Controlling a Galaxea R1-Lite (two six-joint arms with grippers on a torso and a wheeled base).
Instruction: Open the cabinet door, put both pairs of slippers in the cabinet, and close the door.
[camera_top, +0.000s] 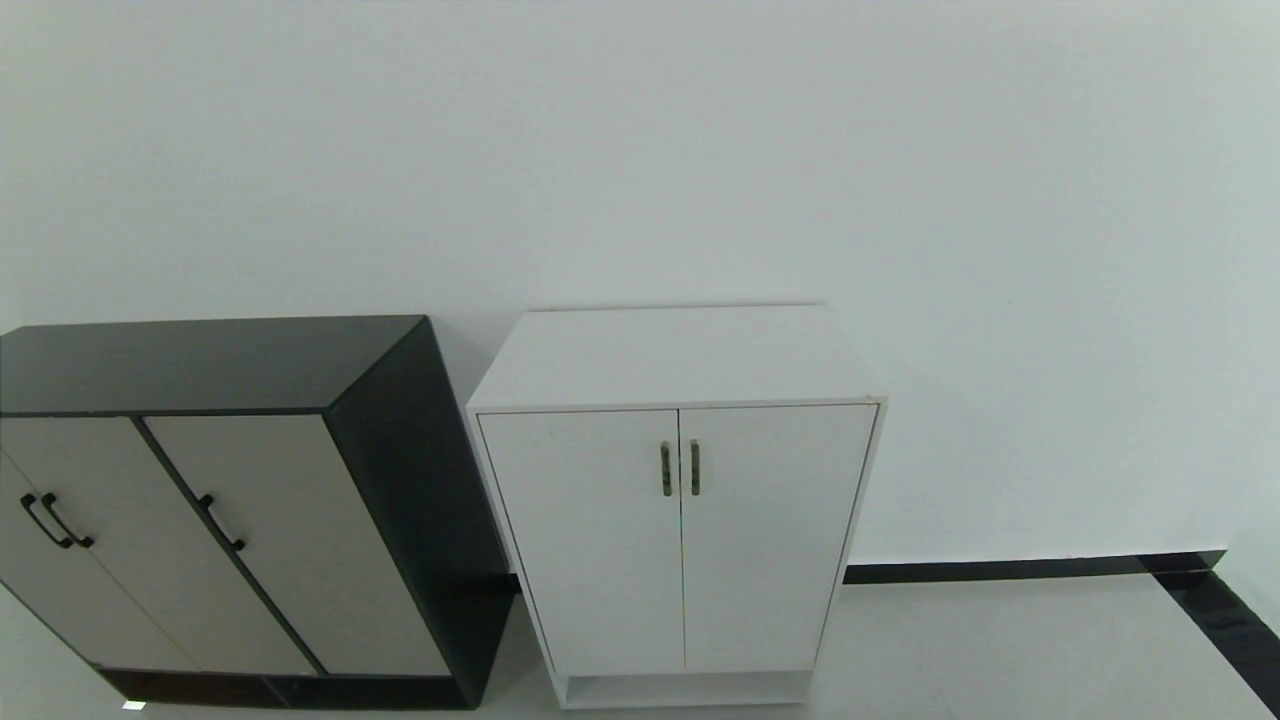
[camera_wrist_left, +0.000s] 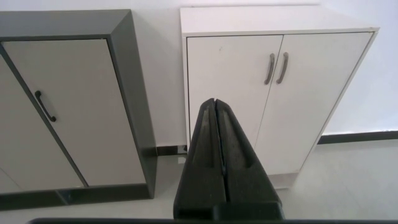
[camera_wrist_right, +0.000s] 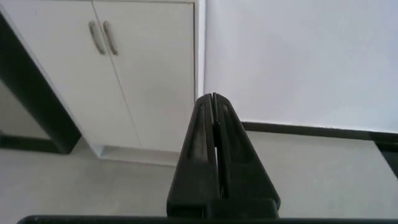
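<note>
Left wrist view: left gripper (camera_wrist_left: 215, 102) pressed together, empty; right gripper (camera_wrist_right: 215, 98) likewise, facing the white cabinet (camera_wrist_left: 231, 74)

- Setting: plain indoor room, laid out like a home entry or storage corner.
- Wall (camera_top: 640, 150): flat white, one uniform finish across the head view.
- Floor (camera_top: 1000, 650): pale grey, smooth. A dark skirting strip (camera_top: 1000, 570) runs along the wall base and turns forward at the right.
- Furniture: 2 low household storage cabinets stand on the floor, side by side, backs to the wall.
- White cabinet (camera_top: 670, 360): 2 doors, both shut, with 2 slim vertical metal handles (camera_top: 666, 468) at the centre seam and an open gap under the doors.
- Black cabinet (camera_top: 400, 480), just to its left: dark frame, pale door panels, black bar handles (camera_top: 220, 522).
</note>
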